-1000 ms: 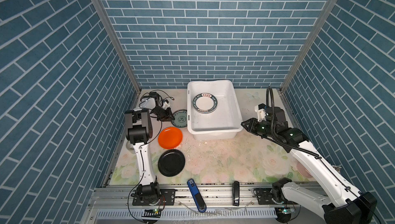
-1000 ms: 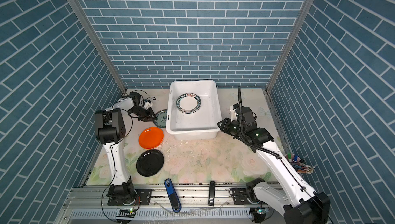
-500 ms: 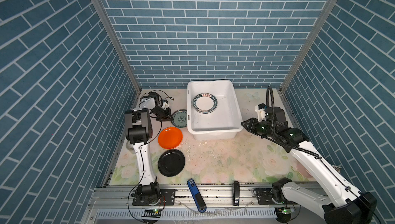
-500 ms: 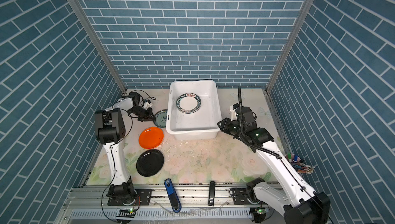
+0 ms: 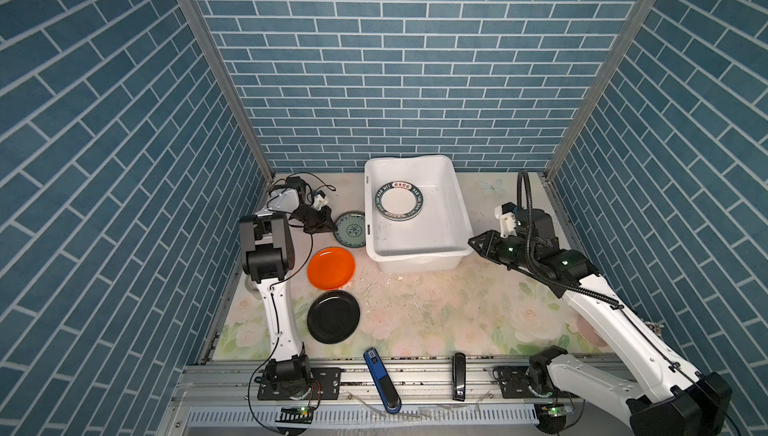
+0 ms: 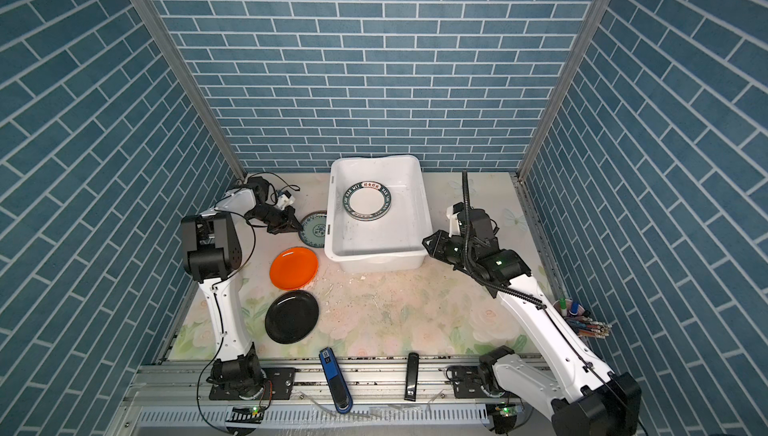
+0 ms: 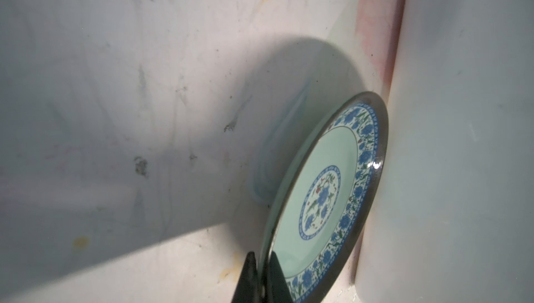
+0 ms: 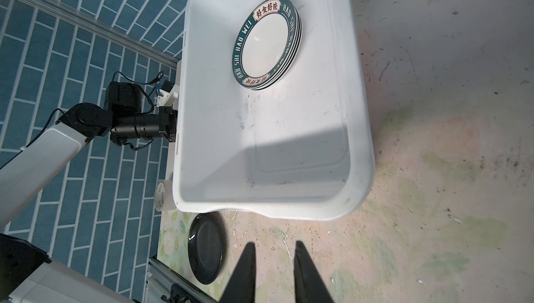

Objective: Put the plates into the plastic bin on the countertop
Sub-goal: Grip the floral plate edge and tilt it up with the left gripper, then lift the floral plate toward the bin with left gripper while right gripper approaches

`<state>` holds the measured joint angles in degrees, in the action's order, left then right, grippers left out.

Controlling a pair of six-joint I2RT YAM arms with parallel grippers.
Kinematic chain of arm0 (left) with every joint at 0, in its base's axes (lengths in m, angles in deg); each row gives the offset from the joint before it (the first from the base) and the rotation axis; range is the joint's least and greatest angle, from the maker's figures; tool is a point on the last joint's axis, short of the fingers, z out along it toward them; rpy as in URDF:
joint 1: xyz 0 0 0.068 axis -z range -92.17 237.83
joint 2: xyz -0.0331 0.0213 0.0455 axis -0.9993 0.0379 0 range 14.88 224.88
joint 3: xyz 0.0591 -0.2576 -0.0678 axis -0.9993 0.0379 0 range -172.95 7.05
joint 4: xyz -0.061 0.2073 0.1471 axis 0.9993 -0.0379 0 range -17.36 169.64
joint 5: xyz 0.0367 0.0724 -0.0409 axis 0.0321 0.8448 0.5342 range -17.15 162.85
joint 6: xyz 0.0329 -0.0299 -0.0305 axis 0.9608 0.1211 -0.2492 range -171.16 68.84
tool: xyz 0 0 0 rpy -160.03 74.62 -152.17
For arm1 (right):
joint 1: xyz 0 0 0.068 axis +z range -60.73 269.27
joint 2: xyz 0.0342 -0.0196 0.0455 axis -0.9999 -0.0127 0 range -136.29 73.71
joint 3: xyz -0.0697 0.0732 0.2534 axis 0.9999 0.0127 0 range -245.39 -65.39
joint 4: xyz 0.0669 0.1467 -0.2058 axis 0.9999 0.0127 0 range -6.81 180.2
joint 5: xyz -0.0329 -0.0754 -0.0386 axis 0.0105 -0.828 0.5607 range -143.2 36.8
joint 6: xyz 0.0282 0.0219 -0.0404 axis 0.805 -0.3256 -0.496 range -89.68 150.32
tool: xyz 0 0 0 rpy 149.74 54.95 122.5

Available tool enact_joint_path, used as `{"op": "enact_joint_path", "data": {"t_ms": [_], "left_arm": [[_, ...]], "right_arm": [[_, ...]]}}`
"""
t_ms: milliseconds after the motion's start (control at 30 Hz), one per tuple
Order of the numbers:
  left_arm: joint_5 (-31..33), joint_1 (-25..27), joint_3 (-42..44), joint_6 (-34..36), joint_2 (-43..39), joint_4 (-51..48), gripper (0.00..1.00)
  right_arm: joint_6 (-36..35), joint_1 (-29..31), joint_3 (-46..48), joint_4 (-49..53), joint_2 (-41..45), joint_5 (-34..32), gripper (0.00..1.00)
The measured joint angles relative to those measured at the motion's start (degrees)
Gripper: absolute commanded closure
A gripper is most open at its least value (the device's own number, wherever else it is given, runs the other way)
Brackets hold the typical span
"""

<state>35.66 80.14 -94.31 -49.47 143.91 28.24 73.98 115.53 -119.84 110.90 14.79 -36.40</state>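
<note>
While the left gripper point(image 7: 261, 258) pinches the teal plate point(image 7: 326, 200) at nine o'clock of the bin point(image 5: 415, 259) and the right gripper point(image 8: 273, 248) hangs parted, empty, the pickup looks ready for lifting over the rim.

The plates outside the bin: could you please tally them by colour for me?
teal plate: 1
orange plate: 1
black plate: 1
Total: 3
</note>
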Motion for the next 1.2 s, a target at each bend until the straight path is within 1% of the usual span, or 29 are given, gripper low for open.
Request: {"op": "enact_joint_path", "data": {"t_ms": [200,367,567,767,1033,1200], "left_arm": [[0.6,-2.0,0.0,-0.3,-1.9,-0.3,1.0],[1.1,-4.1,0.0,-0.8,-6.9,-0.4,1.0],[1.8,-5.5,-0.7,-1.2,-13.2,-0.6,1.0],[1.8,-7.1,-1.7,-0.8,-17.6,-2.1,1.0],[1.3,-7.9,-2.1,0.5,-26.4,-3.5,1.0],[-0.9,-7.9,-5.0,0.4,-30.1,-5.3,1.0]], "right_arm": [[0.0,0.0,0.0,-0.7,0.0,0.2,0.76],[0.0,0.0,0.0,-1.4,-0.2,0.4,0.76],[0.0,0.0,0.0,-1.7,-0.4,0.6,0.76],[0.0,0.0,0.0,-2.4,-1.4,1.0,0.75],[0.0,0.0,-2.1,-2.9,-4.5,1.8,0.74],[0.0,0.2,-4.8,-4.2,-7.4,3.9,0.71]]}}
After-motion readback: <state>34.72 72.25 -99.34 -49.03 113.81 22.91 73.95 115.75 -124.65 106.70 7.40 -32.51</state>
